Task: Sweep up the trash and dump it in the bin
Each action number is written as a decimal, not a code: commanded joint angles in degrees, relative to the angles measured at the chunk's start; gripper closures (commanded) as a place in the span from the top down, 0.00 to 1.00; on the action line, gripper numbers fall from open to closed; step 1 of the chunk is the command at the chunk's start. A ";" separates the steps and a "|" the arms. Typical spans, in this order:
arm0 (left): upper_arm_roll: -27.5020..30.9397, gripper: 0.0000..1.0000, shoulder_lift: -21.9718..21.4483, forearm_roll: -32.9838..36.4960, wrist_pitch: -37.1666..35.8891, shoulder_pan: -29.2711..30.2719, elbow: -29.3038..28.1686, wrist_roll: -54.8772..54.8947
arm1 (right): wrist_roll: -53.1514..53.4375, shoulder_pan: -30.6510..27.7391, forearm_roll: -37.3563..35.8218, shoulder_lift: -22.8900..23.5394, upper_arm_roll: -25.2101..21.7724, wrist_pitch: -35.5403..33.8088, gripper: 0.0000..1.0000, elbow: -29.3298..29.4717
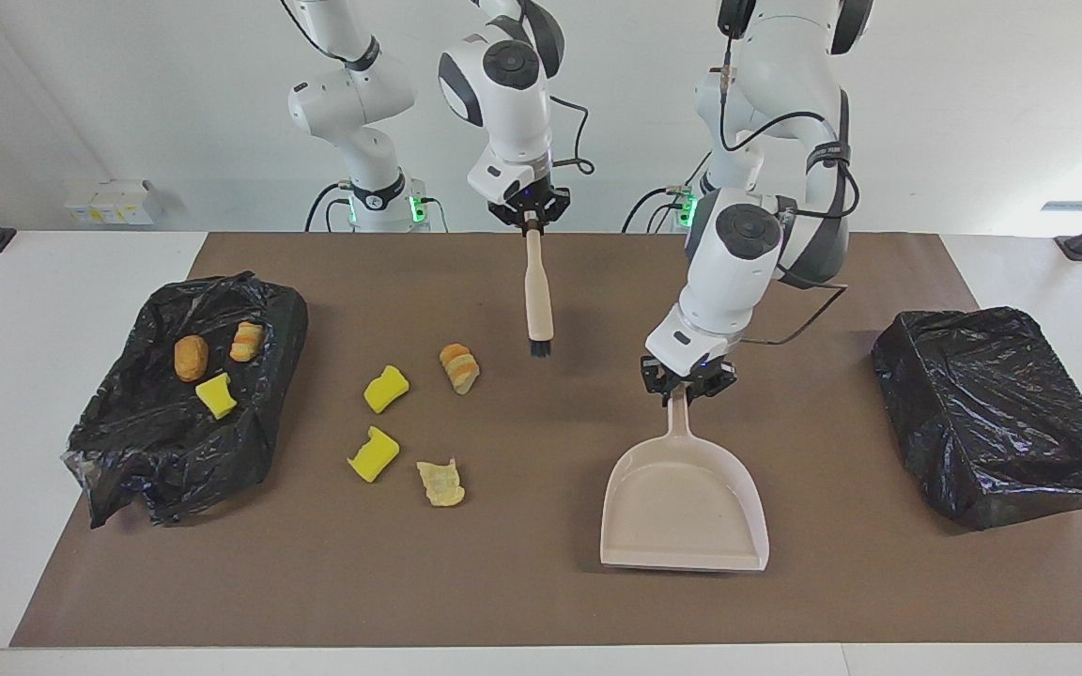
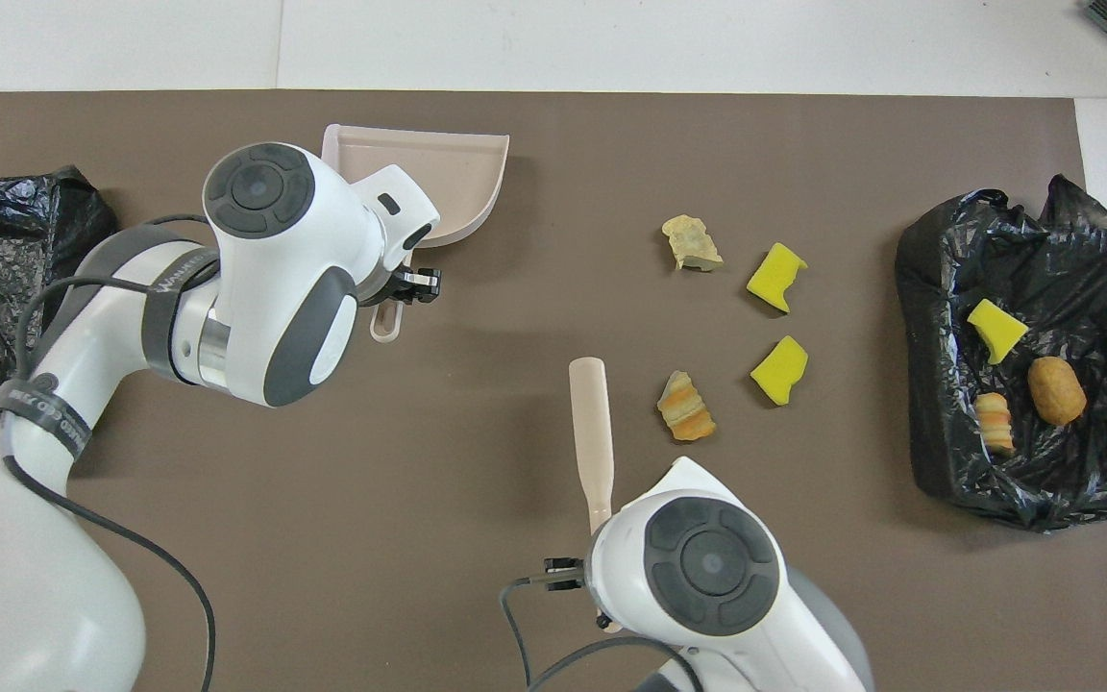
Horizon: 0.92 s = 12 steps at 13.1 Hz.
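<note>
My left gripper (image 1: 687, 383) (image 2: 406, 288) is shut on the handle of the beige dustpan (image 1: 682, 507) (image 2: 438, 173), whose mouth points away from the robots. A beige hand brush (image 1: 537, 291) (image 2: 590, 423) hangs bristles down over the mat, with my right gripper (image 1: 530, 210) shut on its handle end. Trash lies on the mat between brush and bin: two yellow sponge pieces (image 1: 386, 388) (image 1: 374, 453), a striped bread chunk (image 1: 459, 367) (image 2: 685, 407) and a tan scrap (image 1: 440, 483) (image 2: 691, 242). The black-bagged bin (image 1: 128, 441) (image 2: 938, 288) holds three scraps.
A second black-bagged box (image 1: 996, 413) stands at the left arm's end of the table. A brown mat (image 1: 522, 582) covers most of the tabletop. In the overhead view my right wrist hides the brush's handle end.
</note>
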 commanded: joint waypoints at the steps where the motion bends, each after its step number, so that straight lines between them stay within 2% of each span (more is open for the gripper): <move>1: -0.29 0.00 0.26 0.81 -7.78 3.10 4.88 12.71 | -7.77 -10.78 -0.78 -0.19 0.57 -3.23 0.00 2.84; 3: -0.29 0.00 0.17 3.17 -9.12 4.42 7.00 25.80 | -15.32 -18.52 -2.44 3.76 0.57 -5.34 0.00 6.88; 5: -0.29 0.00 -0.09 5.89 -9.21 4.08 7.09 39.77 | -21.49 -24.68 -9.26 9.02 0.66 -5.62 0.00 10.41; 7: -0.38 0.00 -0.18 8.88 -9.48 3.55 6.83 49.99 | -22.30 -26.73 -18.57 14.56 0.66 -2.73 0.00 12.08; 9: -0.46 0.00 -0.70 8.81 -10.53 3.46 6.05 58.96 | -21.52 -27.17 -28.33 20.36 0.66 -0.35 0.00 13.93; 11: -0.46 0.00 -3.06 8.72 -10.97 3.55 1.67 65.30 | -20.64 -27.52 -33.10 22.49 0.66 0.98 0.00 13.94; 12: -0.46 0.00 -4.65 8.72 -11.06 3.46 -1.40 69.16 | -20.46 -27.52 -32.95 22.84 0.92 1.07 0.00 13.85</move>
